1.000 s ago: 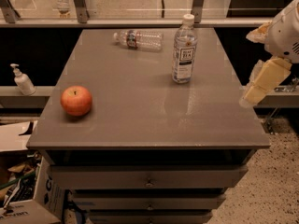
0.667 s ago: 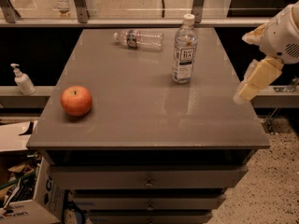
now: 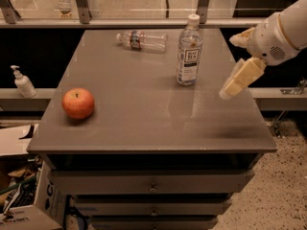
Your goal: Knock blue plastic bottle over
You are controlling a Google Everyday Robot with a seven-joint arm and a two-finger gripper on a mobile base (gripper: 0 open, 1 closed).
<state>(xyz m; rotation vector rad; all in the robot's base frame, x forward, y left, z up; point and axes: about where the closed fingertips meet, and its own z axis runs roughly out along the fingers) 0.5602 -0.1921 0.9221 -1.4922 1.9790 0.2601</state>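
The arm [image 3: 283,32] is seen entering from the right edge of the camera view, its white wrist housing held above the right rim of the table [image 3: 144,119]. The gripper [image 3: 230,67] is directed leftward and downward over the table's right edge. Its two cream fingers [image 3: 243,77] are held apart with nothing between them: one lies high beside the wrist, and the other slants down toward the tabletop.

The blue plastic bottle [image 3: 189,54] is shown upright on the rear right part of the table, with its long axis vertical, its white cap uppermost and its white label turned toward the camera. It stands to the left of the gripper, near it but apart from it.

A slimmer clear bottle [image 3: 142,39] lies on its side near the rear edge, with its long axis running left to right. A red apple [image 3: 78,102] rests at the front left. Drawers [image 3: 151,186] are seen beneath the tabletop, and a pump dispenser [image 3: 21,82] stands on a ledge at the left.
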